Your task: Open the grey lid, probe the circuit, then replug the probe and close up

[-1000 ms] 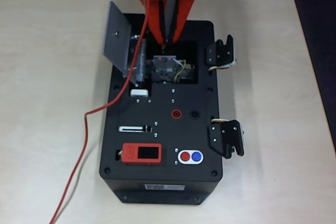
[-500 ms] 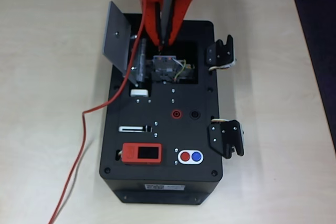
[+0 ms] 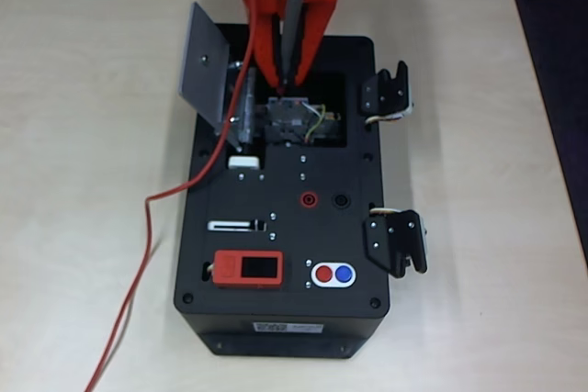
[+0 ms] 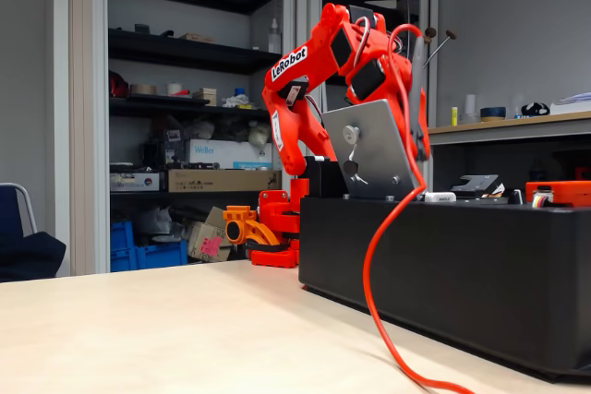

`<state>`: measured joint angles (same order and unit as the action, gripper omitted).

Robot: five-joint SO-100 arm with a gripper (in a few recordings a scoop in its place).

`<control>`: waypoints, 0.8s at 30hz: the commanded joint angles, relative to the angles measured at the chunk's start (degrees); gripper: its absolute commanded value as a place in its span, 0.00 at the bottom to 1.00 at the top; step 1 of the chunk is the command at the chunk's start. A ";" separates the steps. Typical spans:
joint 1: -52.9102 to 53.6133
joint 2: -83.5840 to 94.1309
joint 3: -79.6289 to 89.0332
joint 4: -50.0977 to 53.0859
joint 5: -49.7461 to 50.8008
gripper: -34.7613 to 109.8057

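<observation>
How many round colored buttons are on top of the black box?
2. A red button and a blue button sit side by side in a white oval near the front of the black box, right of the orange display.

A robotics or electronics lab, to judge by the furnishings. In the fixed view, dark open shelves [image 4: 185, 53] along the far wall hold cardboard boxes [image 4: 222, 180], small containers and equipment, with blue plastic crates [image 4: 143, 248] on the floor below and part of a blue chair [image 4: 23, 237] at the far left. An orange arm [image 4: 314, 71] labelled "LeRobot" stands on a pale wooden table [image 3: 83, 135] behind a black test box [image 3: 285, 199] fitted with sockets, buttons and a small display, and a second bench [image 4: 512, 126] with scattered gear sits at the far right.
</observation>
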<state>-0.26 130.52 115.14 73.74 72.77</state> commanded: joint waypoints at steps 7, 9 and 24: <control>-0.09 3.08 0.79 0.09 0.62 0.24; 0.00 3.16 0.79 0.18 0.53 0.24; 1.41 3.25 -0.35 1.05 -0.97 0.24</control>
<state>0.35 131.66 116.54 73.83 71.46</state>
